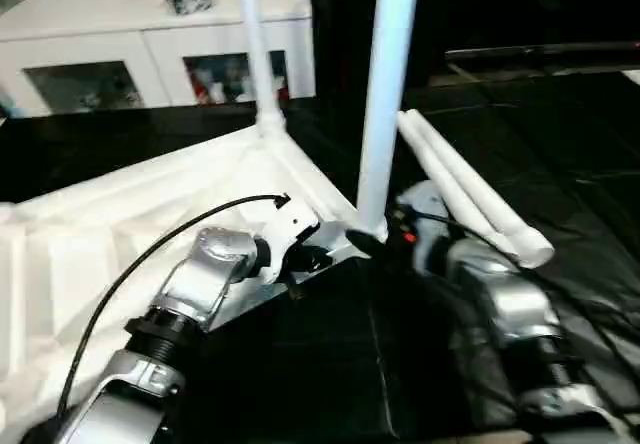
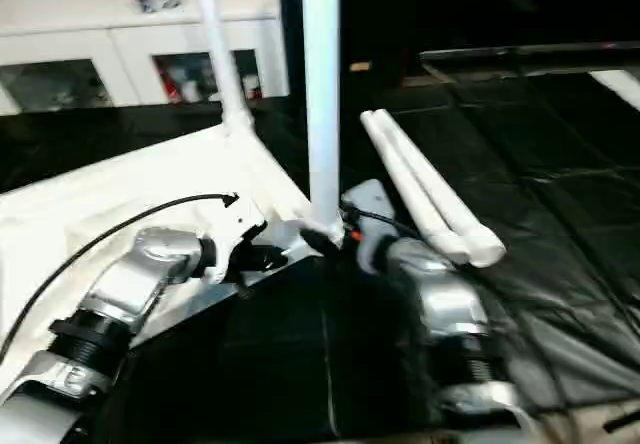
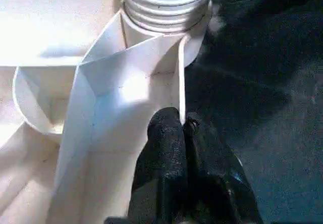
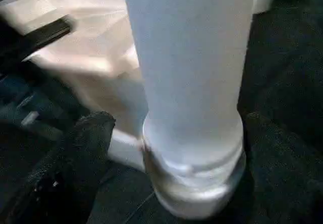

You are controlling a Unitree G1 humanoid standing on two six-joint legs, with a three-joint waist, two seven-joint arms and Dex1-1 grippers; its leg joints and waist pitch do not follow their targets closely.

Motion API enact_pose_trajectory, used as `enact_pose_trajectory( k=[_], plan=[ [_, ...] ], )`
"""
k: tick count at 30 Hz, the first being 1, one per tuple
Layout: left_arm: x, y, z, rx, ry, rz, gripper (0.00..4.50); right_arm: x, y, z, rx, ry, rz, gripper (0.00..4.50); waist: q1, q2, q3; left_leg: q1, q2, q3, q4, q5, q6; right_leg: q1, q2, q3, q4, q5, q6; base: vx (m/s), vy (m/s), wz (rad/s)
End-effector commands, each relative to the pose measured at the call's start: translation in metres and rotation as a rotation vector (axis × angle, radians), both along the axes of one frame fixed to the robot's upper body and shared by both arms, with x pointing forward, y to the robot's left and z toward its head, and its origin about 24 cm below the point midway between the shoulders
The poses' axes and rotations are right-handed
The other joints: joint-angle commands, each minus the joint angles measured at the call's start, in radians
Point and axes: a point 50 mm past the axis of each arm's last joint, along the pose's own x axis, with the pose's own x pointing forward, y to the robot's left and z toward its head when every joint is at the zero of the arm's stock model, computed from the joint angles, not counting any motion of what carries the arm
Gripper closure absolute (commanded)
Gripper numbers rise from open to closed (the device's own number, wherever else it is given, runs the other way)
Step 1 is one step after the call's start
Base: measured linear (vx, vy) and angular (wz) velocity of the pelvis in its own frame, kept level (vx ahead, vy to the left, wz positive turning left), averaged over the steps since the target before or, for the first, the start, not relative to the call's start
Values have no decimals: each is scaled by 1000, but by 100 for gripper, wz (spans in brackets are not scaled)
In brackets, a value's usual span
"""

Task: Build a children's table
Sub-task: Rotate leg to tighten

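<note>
Silver forearms nearest. Left gripper (image 3: 184,133) pinched shut on the tabletop's (image 1: 120,234) near rim, steadying it upside down on the black mat (image 1: 400,364). Right gripper (image 4: 176,148) spread wide around the near-corner leg (image 1: 385,94), fingers (image 4: 86,138) off it. Far-corner leg (image 1: 255,49) standing too. Two spare legs (image 1: 470,189) lie right. Judging by this, leg two is still being screwed in; next: grip it again, turn it further.

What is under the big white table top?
The table top lies upside down on a black sheet covering the floor. Whatever is directly beneath the top is hidden by it.
</note>
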Motion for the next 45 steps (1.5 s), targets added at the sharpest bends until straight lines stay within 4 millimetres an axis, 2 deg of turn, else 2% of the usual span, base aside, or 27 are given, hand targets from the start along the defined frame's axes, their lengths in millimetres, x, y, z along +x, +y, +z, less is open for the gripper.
enact_pose_trajectory(
  k=[1,4,7,10,12,15,18,30,45],
  plan=[
    [2,-4,8,1,-36,-66,450,-10,15,0,18,4,169,7,7,-6,-70,-1,28,-3,-48,-82,119,61,-56,35,-41,-50,-263,0,0,0],
    [-3,3,9,3,-21,-179,450,-13,-2,8,-18,-14,268,7,14,-4,-71,0,31,-3,-44,-78,131,59,-54,35,-35,-16,-281,0,0,0],
    [-9,9,10,30,-1,-285,450,-15,-14,18,-36,-37,351,7,19,-4,-68,1,32,-2,-46,-117,122,60,-56,34,-38,-57,-282,0,0,0],
    [-13,13,9,40,16,-344,450,-17,-18,24,-37,-45,421,7,27,-4,-62,5,35,-1,-51,-175,99,56,-57,38,-46,-142,-268,0,0,0],
    [-14,14,9,45,23,-365,450,-18,-19,25,-51,-49,446,7,35,-4,-62,11,37,0,-51,-189,84,50,-58,40,-48,-168,-262,0,0,0],
    [-17,18,11,62,42,-431,450,-22,-18,24,-81,-44,524,7,35,-7,-60,5,35,0,-53,-189,74,54,-57,41,-47,-187,-257,0,0,0],
    [-18,19,12,65,47,-450,450,-25,-16,22,-86,-35,560,7,35,-7,-59,6,35,-1,-54,-205,66,52,-58,41,-49,-219,-249,0,0,0],
    [-25,17,12,80,63,-549,450,-24,-4,16,-78,-45,591,7,37,-8,-61,4,34,-2,-53,-197,61,51,-59,41,-47,-223,-243,0,0,0],
    [-26,16,10,85,59,-562,450,-27,-3,11,-88,-17,622,111,40,-9,-63,2,34,-2,-51,-179,68,53,-59,40,-44,-211,-242,0,0,0]
  ],
)
